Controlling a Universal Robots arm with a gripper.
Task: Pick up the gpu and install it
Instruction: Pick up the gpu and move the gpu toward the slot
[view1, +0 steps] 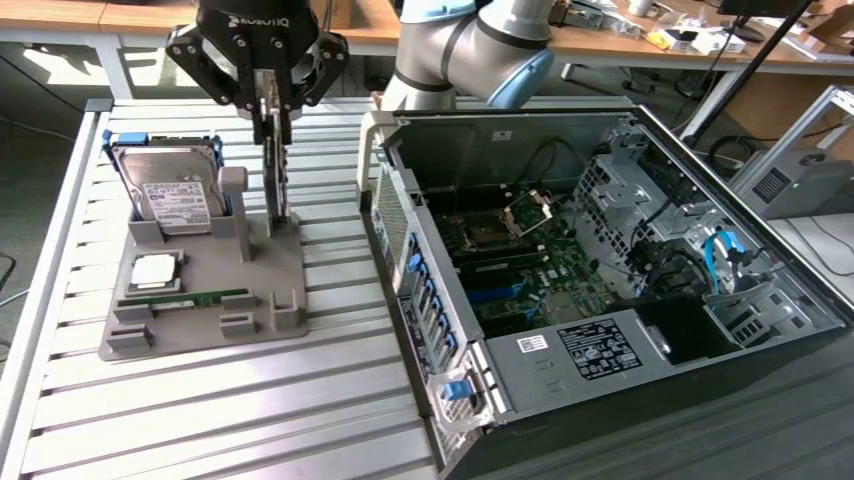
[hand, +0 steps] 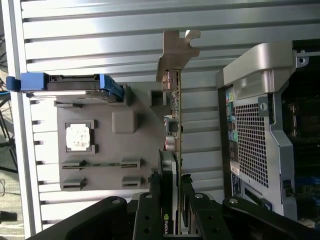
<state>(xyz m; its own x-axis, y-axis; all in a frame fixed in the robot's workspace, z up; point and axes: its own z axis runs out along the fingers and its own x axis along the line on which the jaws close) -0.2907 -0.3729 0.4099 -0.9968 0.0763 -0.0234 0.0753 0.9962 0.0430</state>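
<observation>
The gpu (view1: 278, 170) stands on edge as a thin card, hanging straight down from my gripper (view1: 274, 105). Its lower end sits at the slot of the grey parts holder (view1: 200, 325); I cannot tell whether it is clear of the slot. In the wrist view the gpu (hand: 175, 115) appears edge-on, with its silvery bracket (hand: 176, 50) at the far end. There my gripper (hand: 170, 190) is shut on the card's fan end, one finger on each side. The open computer case (view1: 587, 260) lies at the exterior view's right with its motherboard exposed.
The holder also carries a hard drive (view1: 167, 190) in a blue frame, a square processor (view1: 154, 268) and a green memory stick (view1: 187, 298). The case's rear panel (hand: 260, 130) stands close beside the gpu. Everything rests on a slatted aluminium table (view1: 240, 420).
</observation>
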